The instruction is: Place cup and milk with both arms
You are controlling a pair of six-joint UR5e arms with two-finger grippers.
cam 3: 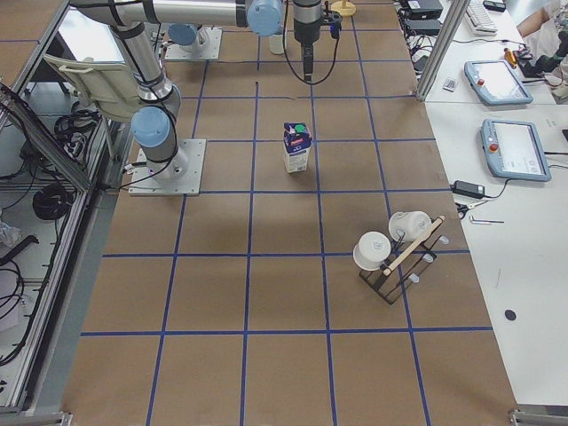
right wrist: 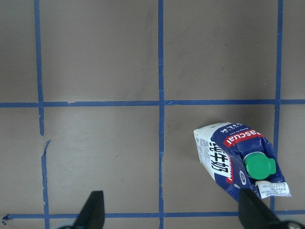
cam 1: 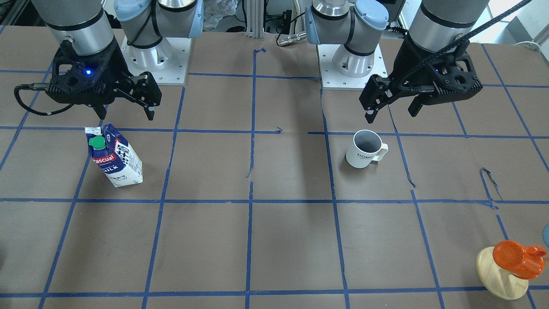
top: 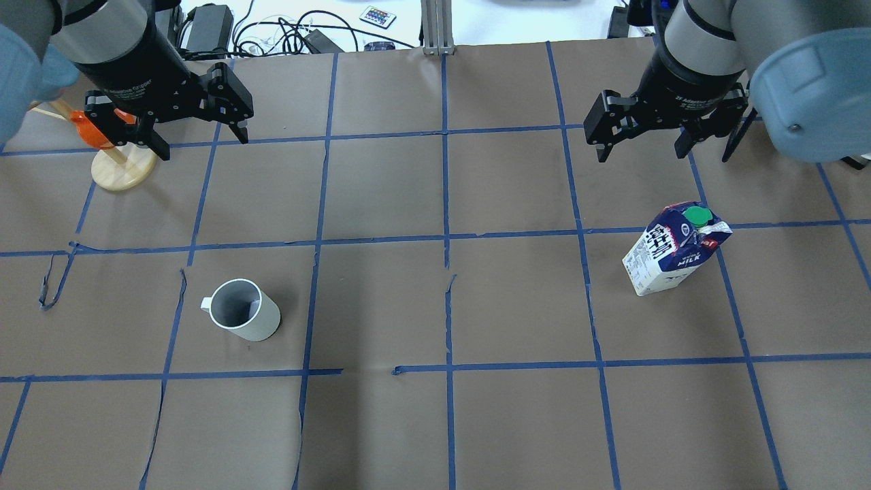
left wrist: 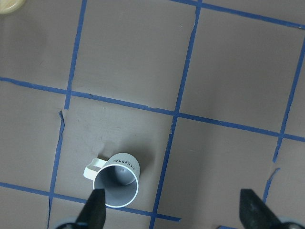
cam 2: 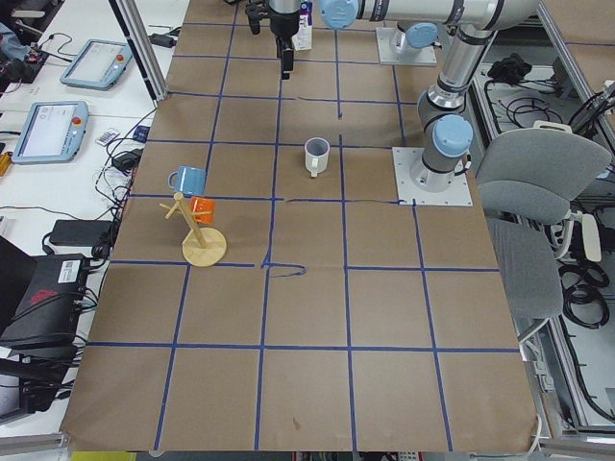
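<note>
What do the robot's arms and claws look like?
Left arm and right arm: silver-grey, light-blue joint caps. Left claw and right claw: black, two-fingered, white lettering. Braided black cable on the left, blue light on the right.

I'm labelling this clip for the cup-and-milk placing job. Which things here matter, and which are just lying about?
Part of the job:
- cup
- milk
- left gripper, open
- right gripper, open

Just lying about:
- orange cup on the wooden stand
- blue cup on the same stand
- rack of white cups
</note>
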